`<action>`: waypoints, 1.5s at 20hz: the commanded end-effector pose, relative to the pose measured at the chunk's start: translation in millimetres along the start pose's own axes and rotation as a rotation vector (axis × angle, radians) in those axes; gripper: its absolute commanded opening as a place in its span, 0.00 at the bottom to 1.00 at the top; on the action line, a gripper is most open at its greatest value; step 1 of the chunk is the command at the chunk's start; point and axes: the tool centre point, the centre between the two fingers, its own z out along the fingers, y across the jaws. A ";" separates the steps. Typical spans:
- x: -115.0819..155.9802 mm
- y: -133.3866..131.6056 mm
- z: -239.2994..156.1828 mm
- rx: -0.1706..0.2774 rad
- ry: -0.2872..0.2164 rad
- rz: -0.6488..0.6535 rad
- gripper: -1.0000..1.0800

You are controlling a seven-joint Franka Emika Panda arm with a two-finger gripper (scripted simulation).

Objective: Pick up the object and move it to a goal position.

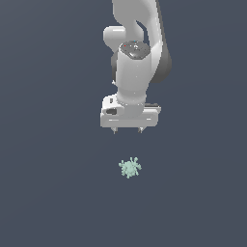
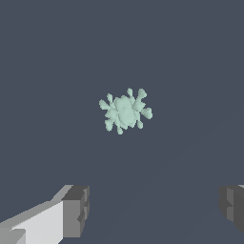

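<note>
Background: plain dark slate-blue bench fills both views, with no markings and no goal marker that I can see.
Object: 1 small pale mint-green spiky clump, lying on the bench by itself, touching nothing else.
Arm: white robot arm pointing straight down, its wrist block above the clump.
Fingers: the gripper shows 2 short tips in the exterior view, spread apart; in the wrist view the 2 dark pads sit at opposite edges with bare bench between them, pinching nothing.
Relation: the fingers hang clear above the clump, roughly in line with it; no contact.
Done: at most the arm is lined up over the clump, judging by the pose.
Left: lowering around it, closing, lifting and carrying to the goal, so nearly all of the task remains.
Risk: the short nubs may give an uneven hold, in my judgement.
</note>
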 end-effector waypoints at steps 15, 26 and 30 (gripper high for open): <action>9.0 0.1 10.7 0.004 -0.011 0.130 0.96; 28.5 -0.7 35.0 0.013 -0.034 0.416 0.96; 35.7 -1.3 45.3 0.014 -0.043 0.530 0.96</action>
